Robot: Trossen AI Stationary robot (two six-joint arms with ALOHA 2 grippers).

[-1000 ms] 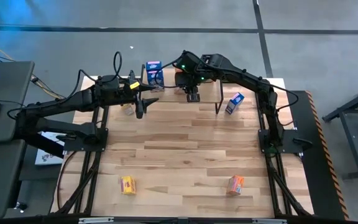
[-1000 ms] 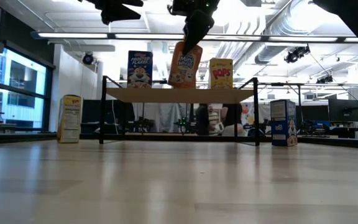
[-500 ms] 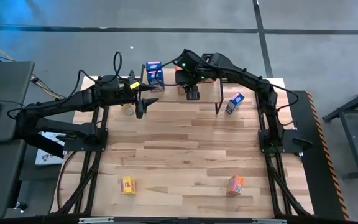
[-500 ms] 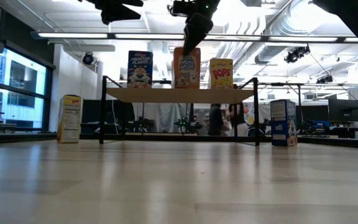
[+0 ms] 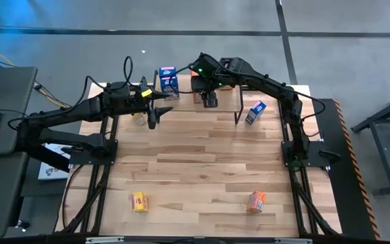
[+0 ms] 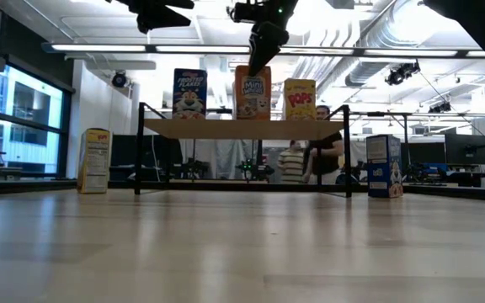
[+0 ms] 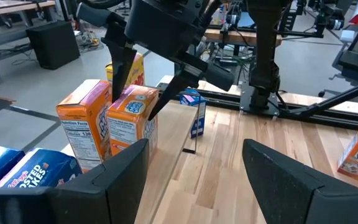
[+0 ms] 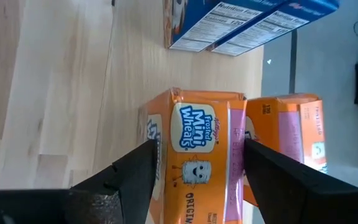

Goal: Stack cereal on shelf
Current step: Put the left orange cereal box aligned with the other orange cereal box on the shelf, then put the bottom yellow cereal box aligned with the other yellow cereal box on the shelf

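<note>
The shelf (image 6: 242, 128) stands at the table's far edge. On it stand a blue box (image 6: 189, 93), an orange Mini-Wheats box (image 6: 252, 93) and a yellow box (image 6: 300, 98). A second orange box (image 7: 84, 124) stands behind the first. My right gripper (image 6: 258, 63) hangs open over the orange Mini-Wheats box (image 8: 197, 143). Its fingers (image 8: 138, 168) stand close on either side of the box's top. The box rests upright on its base. My left gripper (image 7: 194, 162) waits open and empty, high off the shelf's left end.
A yellow box (image 6: 96, 160) stands on the table left of the shelf, a blue box (image 6: 383, 166) right of it. Near the front edge lie a yellow box (image 5: 139, 201) and an orange box (image 5: 256, 200). The wide middle of the table (image 5: 202, 163) is bare wood. People stand in the room behind.
The orange Mini-Wheats box leaned to one side under my right gripper a second ago. It has tipped upright and now stands with its base flat on the shelf. My right gripper has stayed above it.
</note>
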